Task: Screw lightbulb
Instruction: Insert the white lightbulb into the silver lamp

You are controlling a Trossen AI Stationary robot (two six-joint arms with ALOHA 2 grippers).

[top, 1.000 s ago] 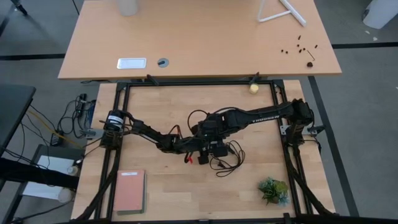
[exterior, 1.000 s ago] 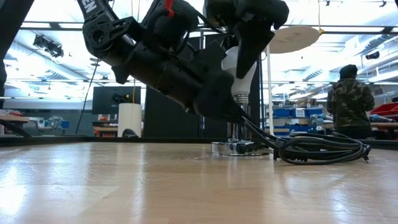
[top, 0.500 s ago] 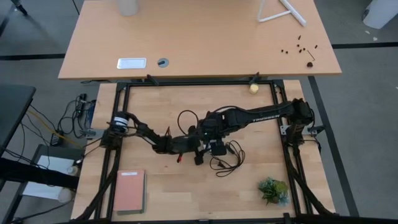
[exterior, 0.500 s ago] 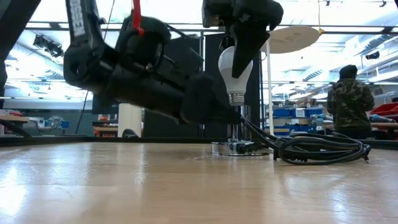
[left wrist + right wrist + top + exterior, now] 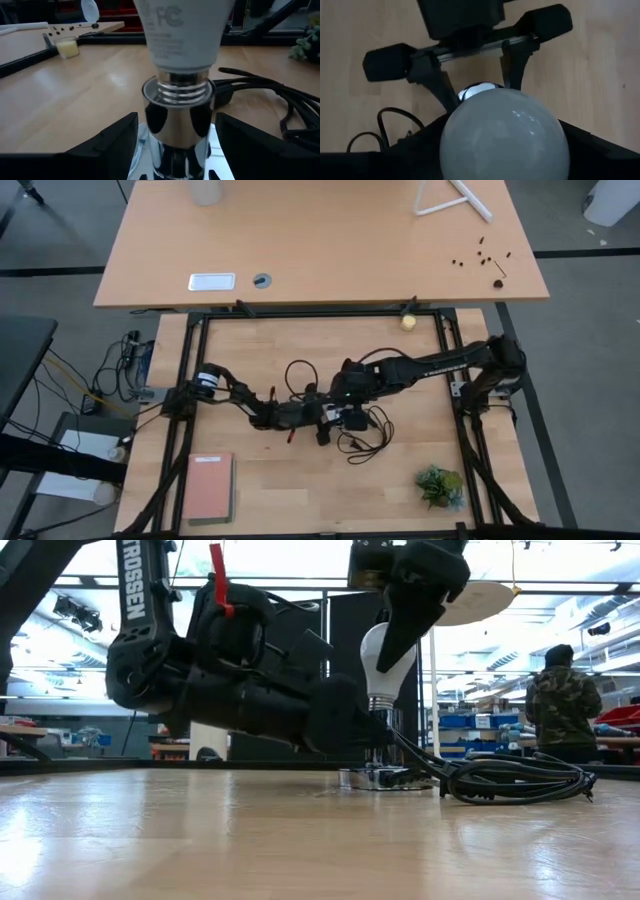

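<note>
Bulb [image 5: 387, 658] sits held upright by the right gripper [image 5: 400, 635], whose fingers clamp its globe, threads just entering the socket [image 5: 176, 125]. Left gripper [image 5: 175, 137] brackets the socket with fingers spread; contact cannot be confirmed. Risks: tilted entry cross-threading; socket spinning if unbraced; cord [image 5: 515, 780] beside the socket snagging. No containers near the socket.

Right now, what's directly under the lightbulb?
Under the lightbulb, its threaded base enters the shiny socket, flanked by the left gripper. The right gripper holds the bulb. The threads are only just entering.
</note>
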